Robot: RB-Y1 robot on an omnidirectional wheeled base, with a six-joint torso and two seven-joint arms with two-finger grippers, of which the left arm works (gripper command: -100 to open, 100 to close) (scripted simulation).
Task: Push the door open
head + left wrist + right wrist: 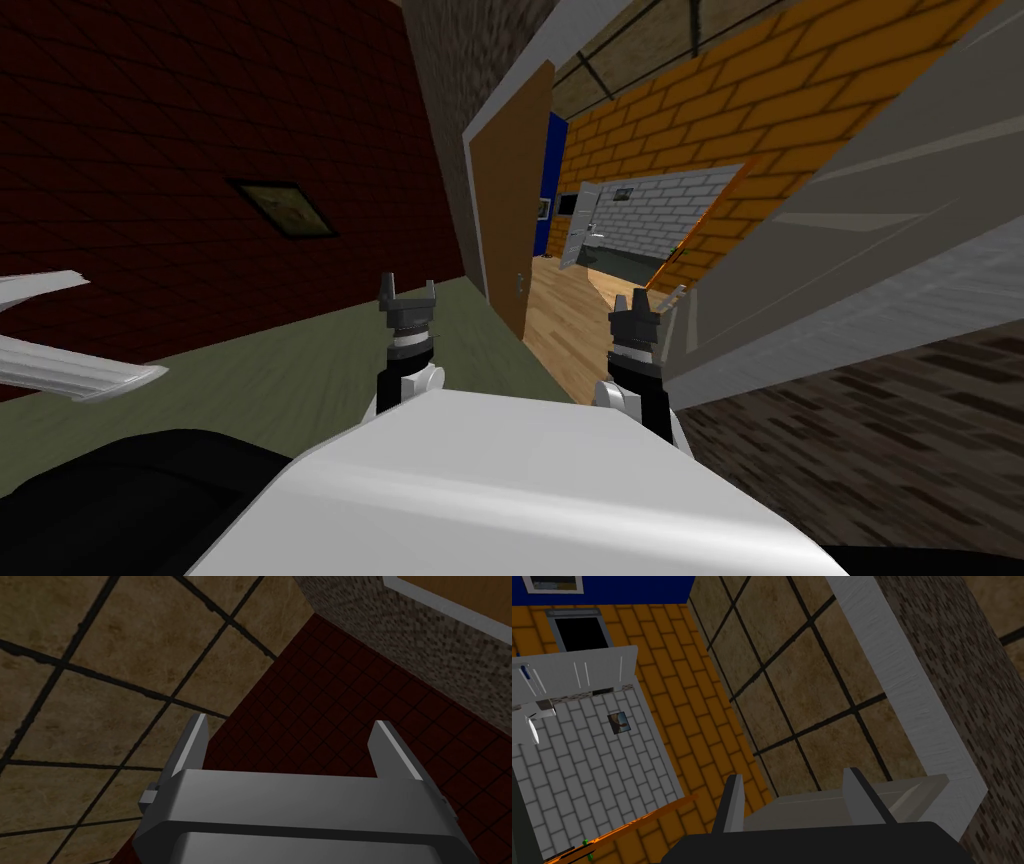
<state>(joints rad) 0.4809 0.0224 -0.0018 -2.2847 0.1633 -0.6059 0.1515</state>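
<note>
A brown door (510, 210) with a small grey handle (521, 283) stands swung open on the left side of a doorway with a white frame (497, 110). My left gripper (408, 288) is open and empty, short of the door and to its left. In its wrist view the left gripper (291, 721) has nothing between its fingers. My right gripper (655, 296) is open at the doorway's right side, close to a broad light grey panel (850, 230). From the right wrist, that gripper (793, 776) is empty, and the panel's edge (832, 803) lies just beyond its fingers.
Through the doorway lie a wooden floor (560, 310), an orange brick wall (760, 110) and a further opening onto a white brick room (660, 210). A dark red wall (200, 150) with a picture (282, 208) runs on my left. Green floor (300, 370) is underfoot.
</note>
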